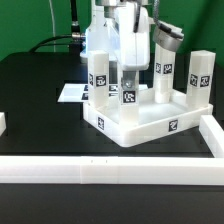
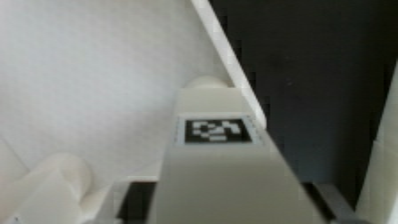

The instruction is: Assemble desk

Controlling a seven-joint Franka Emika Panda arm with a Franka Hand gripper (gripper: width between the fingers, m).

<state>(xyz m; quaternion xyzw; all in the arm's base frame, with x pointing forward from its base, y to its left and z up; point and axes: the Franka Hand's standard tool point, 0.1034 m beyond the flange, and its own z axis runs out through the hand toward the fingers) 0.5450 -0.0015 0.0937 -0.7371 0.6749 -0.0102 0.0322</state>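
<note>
On the black bench [image 1: 30, 95], going from the exterior view's left, a short white bar end [image 1: 3, 123] sits at the edge, and a flat tagged sheet [image 1: 72, 93] lies farther back. Next comes the desk top [image 1: 140, 122], a white tray with a raised rim and tags on its sides, lying upside down near the middle. Legs stand upright in its corners: one at the near left [image 1: 100, 72], one at the far right [image 1: 199, 78], and one at the back [image 1: 165, 62]. Between them the arm reaches down, and its hand [image 1: 128, 75] is closed about partway on a fourth leg [image 1: 128, 88], which stands over the tray's middle front. Whether this leg is seated in a socket I cannot tell. Across the front runs a long white border bar [image 1: 110, 170], turning back at the right. From the wrist view, the held leg [image 2: 222, 150] shows its tag, with the tray floor [image 2: 89, 80] and rim [image 2: 222, 50] beside it.
</note>
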